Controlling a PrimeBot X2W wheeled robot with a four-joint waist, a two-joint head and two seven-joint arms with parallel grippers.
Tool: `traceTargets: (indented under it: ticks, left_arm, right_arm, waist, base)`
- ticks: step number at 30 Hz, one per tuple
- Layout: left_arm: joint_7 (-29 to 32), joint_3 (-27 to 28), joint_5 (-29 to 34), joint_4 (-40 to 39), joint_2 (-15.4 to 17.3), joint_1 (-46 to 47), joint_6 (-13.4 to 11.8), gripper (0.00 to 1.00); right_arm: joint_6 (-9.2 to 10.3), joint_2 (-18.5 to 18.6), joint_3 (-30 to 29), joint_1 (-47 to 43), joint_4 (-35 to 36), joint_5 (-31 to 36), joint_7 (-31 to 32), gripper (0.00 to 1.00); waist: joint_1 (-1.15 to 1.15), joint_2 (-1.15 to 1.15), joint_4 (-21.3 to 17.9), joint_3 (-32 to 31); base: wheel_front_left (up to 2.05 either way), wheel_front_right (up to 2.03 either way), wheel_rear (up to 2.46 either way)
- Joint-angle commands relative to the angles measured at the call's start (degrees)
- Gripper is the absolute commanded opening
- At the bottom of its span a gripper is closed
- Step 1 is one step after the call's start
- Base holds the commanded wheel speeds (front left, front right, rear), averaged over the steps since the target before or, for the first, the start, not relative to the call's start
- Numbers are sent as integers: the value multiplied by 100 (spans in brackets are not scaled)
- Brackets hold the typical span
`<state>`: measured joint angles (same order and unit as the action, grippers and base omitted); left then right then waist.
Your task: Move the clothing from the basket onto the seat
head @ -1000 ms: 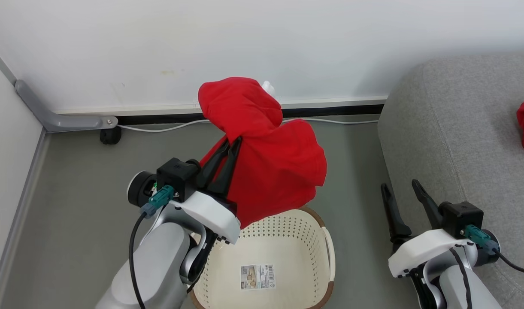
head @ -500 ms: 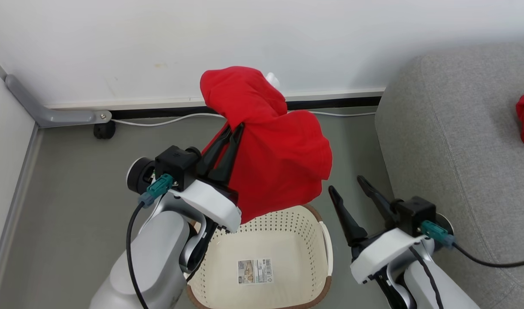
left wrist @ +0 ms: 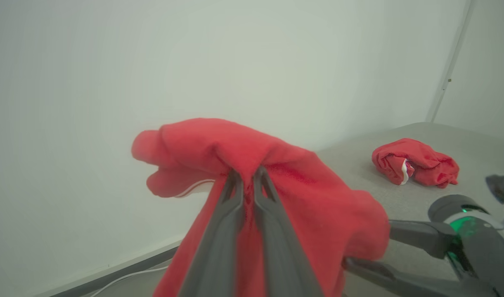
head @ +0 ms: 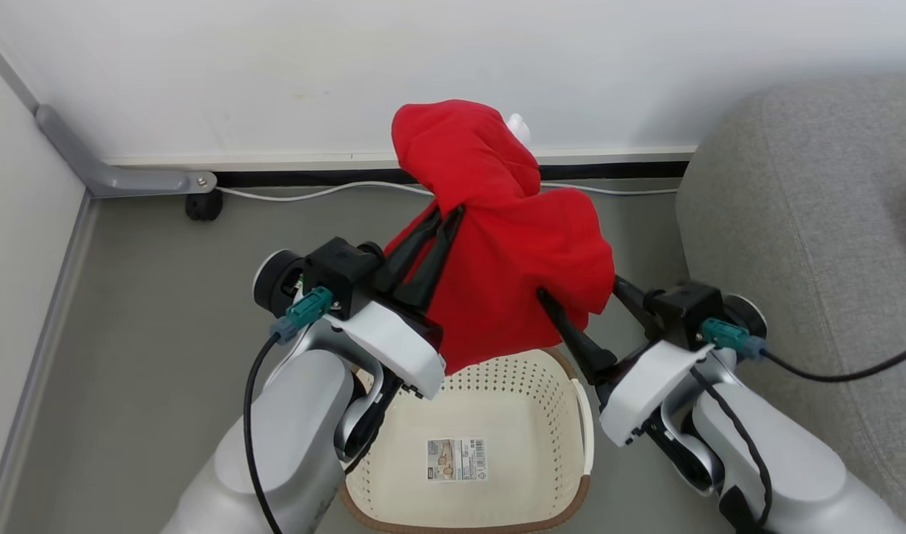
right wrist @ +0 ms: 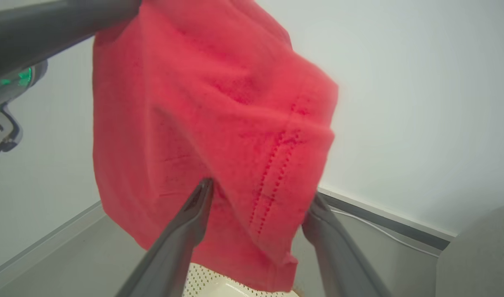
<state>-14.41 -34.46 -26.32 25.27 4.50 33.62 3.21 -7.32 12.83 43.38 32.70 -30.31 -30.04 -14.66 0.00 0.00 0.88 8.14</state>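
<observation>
Room: white wall [head: 274,74] at the back, grey floor [head: 141,311] below.
Left gripper [head: 447,213]: fingers pressed together, pinching a fold of the red garment [head: 512,252] and holding it up high.
Red garment: hangs in the air over the laundry basket [head: 512,386], not touching it.
Laundry basket: sits on the floor, with nothing inside but a label [head: 456,460].
Right gripper [head: 580,291]: fingers spread wide on either side of the hanging cloth, not squeezing it.
Sofa [head: 809,222]: close by on the right; a second red bundle [left wrist: 415,167] lies on it.
Done: garment lifted out.
Left to do: carry it over the sofa and let go.
</observation>
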Motion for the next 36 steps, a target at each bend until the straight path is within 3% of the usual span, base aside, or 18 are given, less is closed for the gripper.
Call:
traceTargets:
  ticks: [1, 18, 19, 20, 21, 32, 33, 34, 35, 36]
  left_arm:
    - [-59, 138, 37, -98, 65, 310, 64, 0]
    - [-59, -592, -80, -280, -137, 360, 292, 0]
    - [-59, -619, -84, -279, -140, 343, 291, 0]
    - [-59, -633, -88, -279, -142, 330, 288, 0]
    - [-59, -641, -92, -277, -144, 317, 282, 0]
    - [-59, -497, -27, -199, -139, 205, 223, 0]
    - [-59, -482, -18, -186, -138, 189, 224, 13]
    - [-59, -462, -10, -175, -138, 173, 226, 36]
    - [-59, -448, 4, -161, -134, 156, 230, 75]
    - [-59, -428, 19, -149, -126, 138, 234, 100]
  right_arm:
    - [-17, -2, 124, 173, 58, -101, -34, 100]
    - [-17, -287, 1493, 1341, -591, -910, -34, 100]
    - [-17, -310, 1477, 1375, -603, -919, -34, 69]
    - [-17, -328, 1443, 1396, -606, -909, -34, 27]
    - [-17, -347, 1401, 1395, -604, -902, -34, 0]
    - [-17, -284, 796, 1072, -414, -620, -34, 0]
    - [-17, -277, 736, 1036, -386, -584, -34, 0]
    - [-17, -272, 659, 1003, -341, -542, -34, 0]
    - [-17, -268, 591, 966, -298, -499, -34, 0]
    - [-17, -265, 504, 930, -244, -448, -34, 0]
  waist:
    - [0, 0, 56, 0]
    - [0, 0, 546, 234]
    - [0, 0, 560, 240]
    - [0, 0, 567, 245]
    - [0, 0, 571, 248]
    - [0, 0, 404, 234]
    - [0, 0, 383, 230]
    - [0, 0, 363, 224]
    - [0, 0, 341, 220]
    - [0, 0, 318, 213]
  base:
    - [0, 0, 0]
    - [0, 0, 0]
    - [0, 0, 0]
    - [0, 0, 0]
    - [0, 0, 0]
    - [0, 0, 0]
    - [0, 0, 0]
    - [0, 0, 0]
    - [0, 0, 0]
    - [0, 0, 0]
